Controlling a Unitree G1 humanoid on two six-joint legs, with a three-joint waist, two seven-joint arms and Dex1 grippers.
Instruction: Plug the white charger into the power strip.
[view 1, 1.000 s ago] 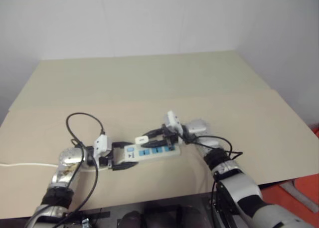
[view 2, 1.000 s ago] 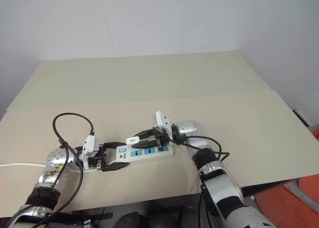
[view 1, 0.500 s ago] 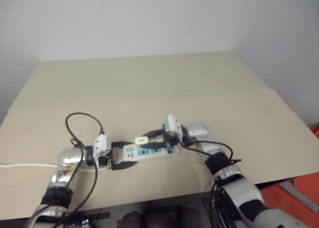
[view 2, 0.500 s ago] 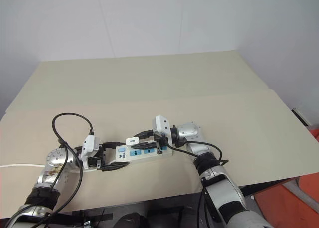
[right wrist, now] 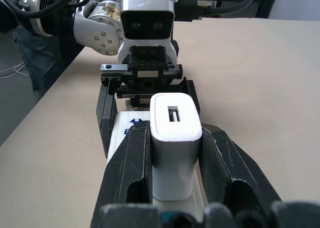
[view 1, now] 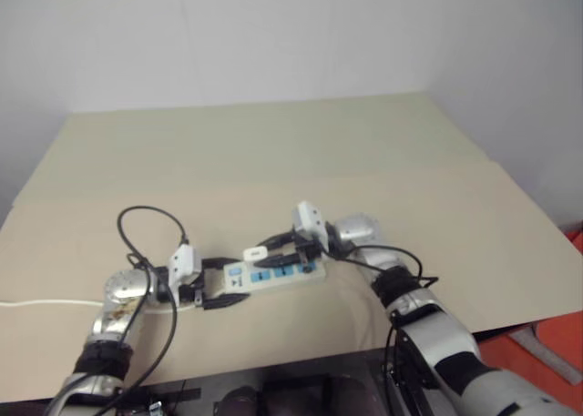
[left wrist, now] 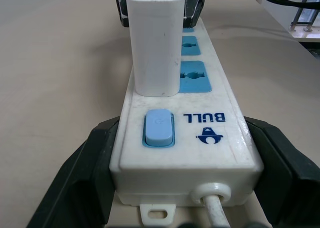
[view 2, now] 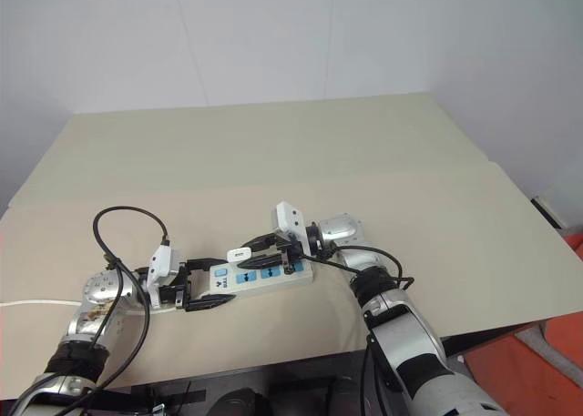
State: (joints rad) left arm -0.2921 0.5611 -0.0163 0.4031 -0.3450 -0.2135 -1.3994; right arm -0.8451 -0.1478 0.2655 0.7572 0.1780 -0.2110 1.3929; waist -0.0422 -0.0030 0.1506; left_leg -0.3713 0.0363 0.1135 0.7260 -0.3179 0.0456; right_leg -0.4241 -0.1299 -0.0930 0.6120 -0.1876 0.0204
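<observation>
The power strip (view 1: 290,274), a white bar with blue sockets, lies near the table's front edge. My left gripper (view 1: 239,279) is shut on its cord end, one black finger (left wrist: 75,173) pressed against each long side. The white charger (left wrist: 155,43) stands upright on the socket beside the blue switch (left wrist: 159,128). Its base rests on the strip's face and its prongs are hidden. My right gripper (right wrist: 176,130) is shut on the white charger (right wrist: 175,133), reaching in from the strip's other end.
The strip's thin white cord (view 1: 36,300) trails off to the left across the tan table (view 1: 273,152). A black cable loop (view 1: 150,218) rises over my left wrist. The table's front edge (view 1: 273,357) runs close below both arms.
</observation>
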